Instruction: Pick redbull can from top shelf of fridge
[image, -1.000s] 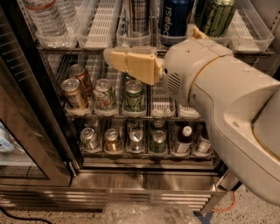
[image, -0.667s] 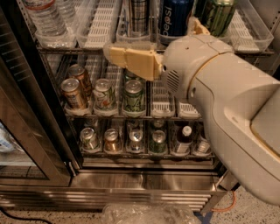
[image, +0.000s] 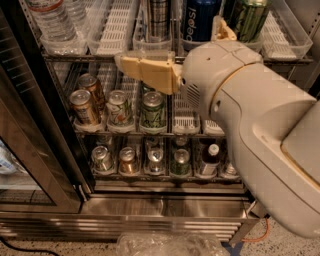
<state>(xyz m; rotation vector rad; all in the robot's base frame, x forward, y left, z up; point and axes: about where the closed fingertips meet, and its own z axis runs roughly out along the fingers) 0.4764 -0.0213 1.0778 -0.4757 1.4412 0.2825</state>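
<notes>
The redbull can (image: 159, 18), slim and silver with dark blocks, stands in a clear lane bin on the top shelf (image: 117, 30) of the open fridge (image: 150, 207); its top is cut off by the view's upper edge. My gripper (image: 146, 73), cream coloured, points left just below the top shelf's front edge, right under the redbull can and in front of the second rack. It holds nothing that I can see. My grey arm (image: 250, 120) fills the right side and hides part of the racks.
A dark blue Pepsi can (image: 200, 20) and a wide green can (image: 248, 17) stand right of the redbull can, and water bottles (image: 50, 22) at the far left. Several cans (image: 152, 111) fill the second rack, with more cans and bottles (image: 155, 160) below. The glass door (image: 25, 150) is open at the left.
My arm's wrist has risen slightly toward the top shelf. The gripper stays at about the same spot below the redbull can. The cans have not moved.
</notes>
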